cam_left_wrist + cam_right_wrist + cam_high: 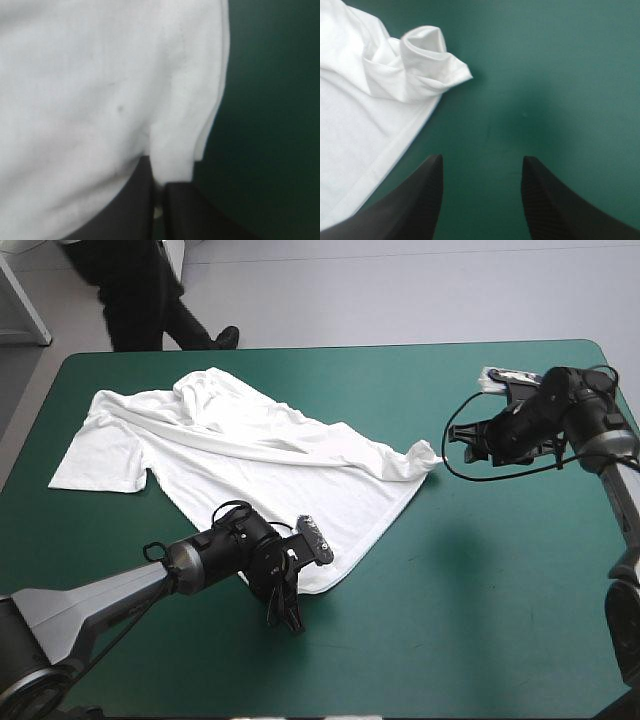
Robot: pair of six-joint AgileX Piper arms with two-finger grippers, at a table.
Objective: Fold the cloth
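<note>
Gripping the near hem of the T-shirt — spread rumpled across the left half of the surface — the left hand looks set to fold. The right hand, open, hovers beside the bunched right corner; it likely must grasp there next.

Teal-green table; white T-shirt spread, rumpled, over left half.

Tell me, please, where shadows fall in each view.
High view: a soft shadow darkens the teal-green table cover near the right pincer. Right wrist view: a dim patch lies on it ahead of that open pincer. Left wrist view: the cover beside the white short-sleeved T-shirt is dark.
</note>
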